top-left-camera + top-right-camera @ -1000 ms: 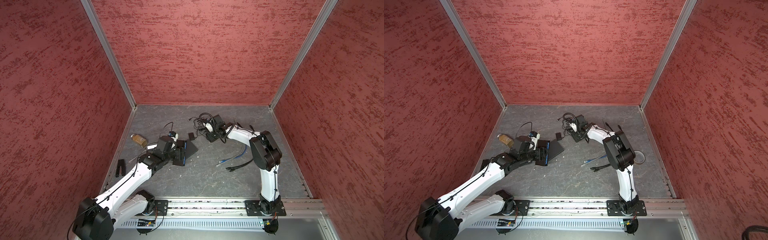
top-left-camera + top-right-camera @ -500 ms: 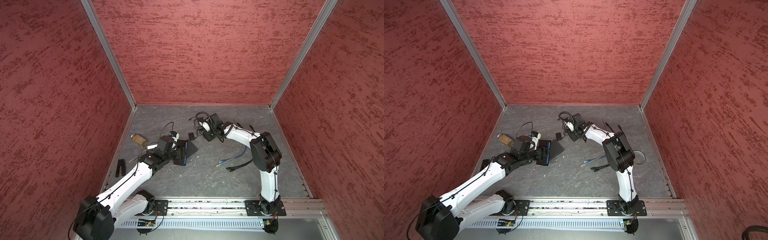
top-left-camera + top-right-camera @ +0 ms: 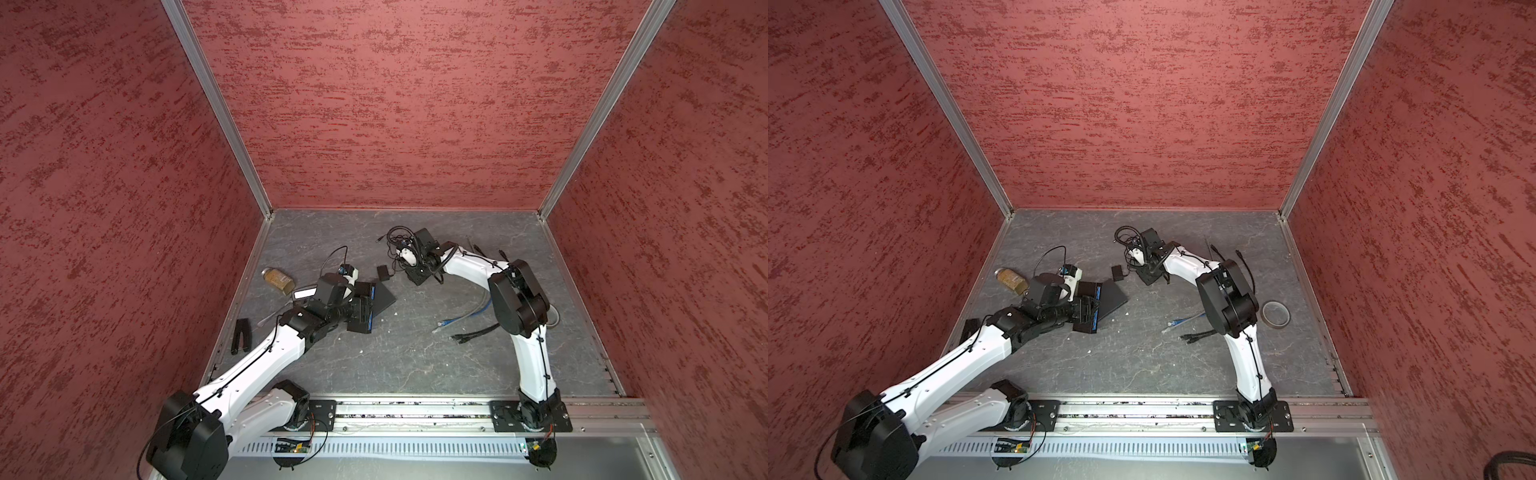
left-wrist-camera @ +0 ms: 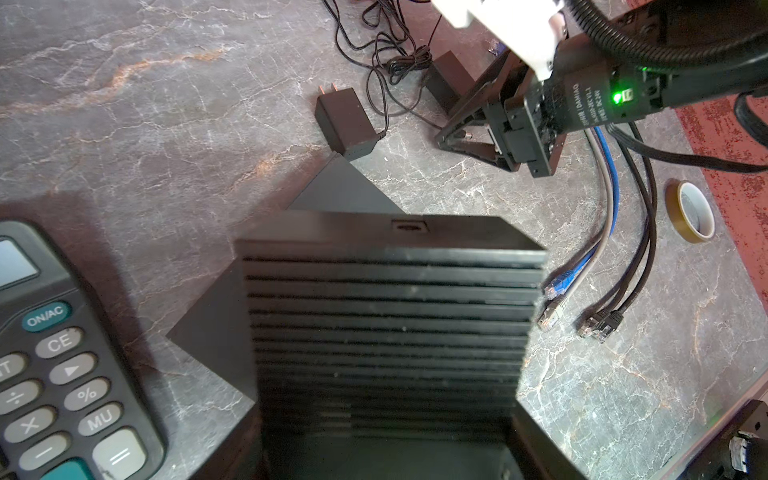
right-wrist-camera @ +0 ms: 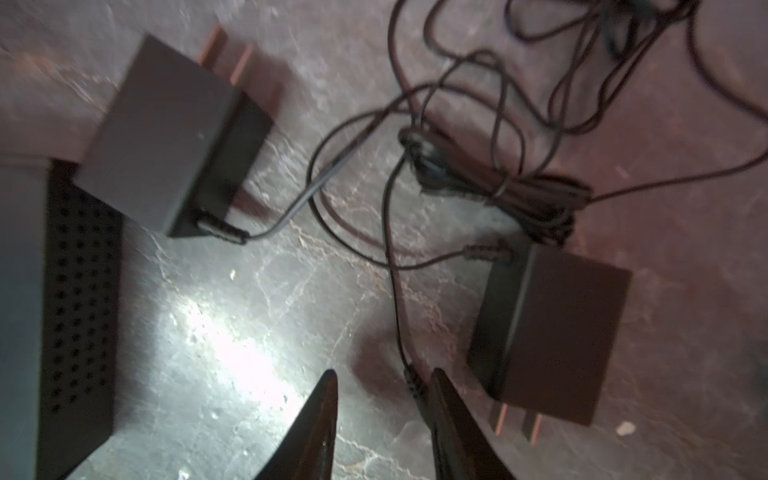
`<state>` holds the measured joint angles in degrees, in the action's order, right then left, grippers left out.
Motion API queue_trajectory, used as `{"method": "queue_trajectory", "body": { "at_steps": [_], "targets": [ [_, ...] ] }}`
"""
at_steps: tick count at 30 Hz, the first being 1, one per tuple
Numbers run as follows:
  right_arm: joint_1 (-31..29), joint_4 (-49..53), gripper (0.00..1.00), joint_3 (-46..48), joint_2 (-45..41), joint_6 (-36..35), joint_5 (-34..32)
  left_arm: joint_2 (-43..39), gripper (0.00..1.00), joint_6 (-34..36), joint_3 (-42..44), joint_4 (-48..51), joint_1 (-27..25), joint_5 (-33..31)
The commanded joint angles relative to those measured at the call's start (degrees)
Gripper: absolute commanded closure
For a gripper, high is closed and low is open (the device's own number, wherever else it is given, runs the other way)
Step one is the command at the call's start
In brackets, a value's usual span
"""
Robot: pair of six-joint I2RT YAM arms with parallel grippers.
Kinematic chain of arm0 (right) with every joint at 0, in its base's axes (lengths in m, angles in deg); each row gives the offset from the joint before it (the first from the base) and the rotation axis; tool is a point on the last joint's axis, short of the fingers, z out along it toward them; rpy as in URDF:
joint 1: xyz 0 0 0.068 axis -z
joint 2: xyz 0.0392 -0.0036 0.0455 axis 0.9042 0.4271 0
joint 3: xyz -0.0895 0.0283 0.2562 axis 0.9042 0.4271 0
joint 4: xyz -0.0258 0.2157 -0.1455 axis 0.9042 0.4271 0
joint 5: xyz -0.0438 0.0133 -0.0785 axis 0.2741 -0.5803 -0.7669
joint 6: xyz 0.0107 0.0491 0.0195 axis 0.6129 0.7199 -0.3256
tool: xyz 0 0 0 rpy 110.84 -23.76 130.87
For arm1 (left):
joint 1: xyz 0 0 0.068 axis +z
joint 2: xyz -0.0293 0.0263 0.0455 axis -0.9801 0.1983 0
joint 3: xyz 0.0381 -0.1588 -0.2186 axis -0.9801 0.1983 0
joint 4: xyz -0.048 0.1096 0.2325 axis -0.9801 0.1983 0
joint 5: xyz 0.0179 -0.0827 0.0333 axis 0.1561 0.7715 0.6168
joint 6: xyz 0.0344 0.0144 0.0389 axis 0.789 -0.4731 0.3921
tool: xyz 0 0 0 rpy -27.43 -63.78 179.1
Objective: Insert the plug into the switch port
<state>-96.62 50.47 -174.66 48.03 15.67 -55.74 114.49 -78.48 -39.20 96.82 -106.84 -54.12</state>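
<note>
The switch (image 4: 390, 299), a black ribbed box with a small port (image 4: 409, 226) on its far edge, sits between the fingers of my left gripper (image 4: 386, 436), which is shut on it. Both top views show it as a black box with a blue strip (image 3: 371, 309) (image 3: 1096, 309) at the left gripper (image 3: 359, 309). My right gripper (image 5: 384, 374) (image 3: 413, 277) hangs low over the floor with its jaws apart. The plug (image 5: 412, 384), a small black barrel on a thin black cable (image 5: 498, 124), lies between them against one finger.
Two black power adapters (image 5: 166, 137) (image 5: 548, 332) lie beside the tangled cable. A flat dark device (image 4: 345, 187) lies under the switch. Also here are a calculator (image 4: 54, 365), loose network cables (image 4: 582, 299), a tape roll (image 4: 690, 212) and a brown jar (image 3: 277, 279).
My right gripper has shifted a little to the left over the tangled cable and its jaws have narrowed. The left arm and the switch have not moved.
</note>
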Motion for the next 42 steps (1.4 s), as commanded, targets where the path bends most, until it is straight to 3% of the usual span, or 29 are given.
{"method": "queue_trajectory", "body": {
  "at_steps": [1, 9, 21, 36, 42],
  "targets": [
    [-0.07, 1.91, 0.63, -2.18, 1.61, -1.00, -3.65, 0.12, 0.48, -0.39, 0.19, -2.81, 0.19, 0.76],
    [-0.09, 3.19, 0.66, -3.63, 3.28, -2.20, -5.37, 0.45, 0.48, -0.39, 0.26, -3.09, 0.09, 1.00],
    [-0.05, 12.32, 0.70, -4.88, 4.62, -4.78, -1.99, 0.47, 0.48, -0.15, 0.04, -2.77, 0.06, 0.43],
    [0.22, 10.98, 0.85, -7.81, 6.98, -3.20, 2.89, 0.83, 0.48, -0.08, -0.27, -2.46, -1.01, -0.09],
    [1.08, 8.68, 0.92, -5.99, 6.06, -1.61, 9.37, 1.13, 0.48, 0.05, -0.36, -2.38, -1.51, -0.56]
  ]
}}
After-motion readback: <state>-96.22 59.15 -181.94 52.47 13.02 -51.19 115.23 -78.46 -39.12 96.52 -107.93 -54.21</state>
